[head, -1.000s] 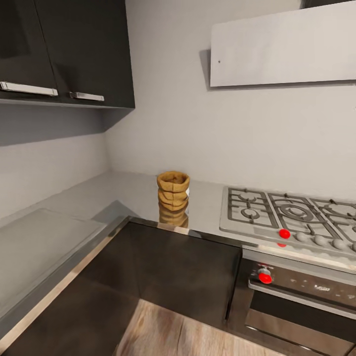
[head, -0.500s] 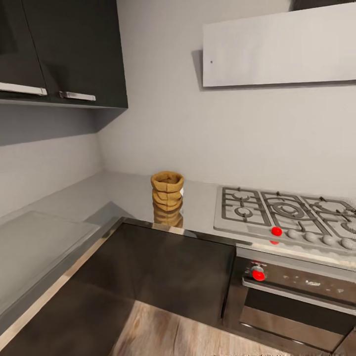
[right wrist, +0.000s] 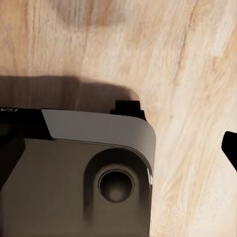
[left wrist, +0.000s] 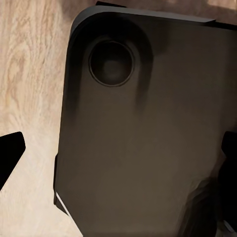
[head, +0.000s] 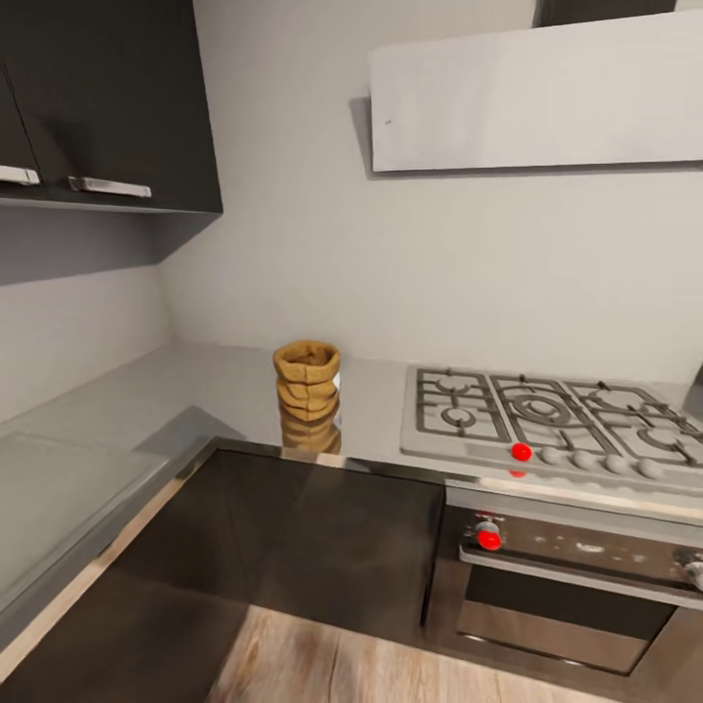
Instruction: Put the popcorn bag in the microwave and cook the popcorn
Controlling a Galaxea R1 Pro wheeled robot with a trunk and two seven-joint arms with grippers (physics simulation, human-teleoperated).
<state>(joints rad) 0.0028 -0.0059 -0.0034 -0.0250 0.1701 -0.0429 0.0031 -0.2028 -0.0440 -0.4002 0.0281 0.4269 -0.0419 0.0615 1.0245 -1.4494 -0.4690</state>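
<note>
stage: approach, nothing done | popcorn bag (head: 308, 379) upright on countertop (head: 137, 400), left of hob (head: 547, 415), untouched | pincers: left apart, right can't tell, both low over floor | todo: grasp, load microwave, heat

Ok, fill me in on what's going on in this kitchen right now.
Nothing is being handled yet. The crumpled golden-brown paper popcorn bag stands upright on the shiny grey countertop, left of the steel gas hob. Both wrist cameras point down at the light wood floor and the robot's dark base.
</note>
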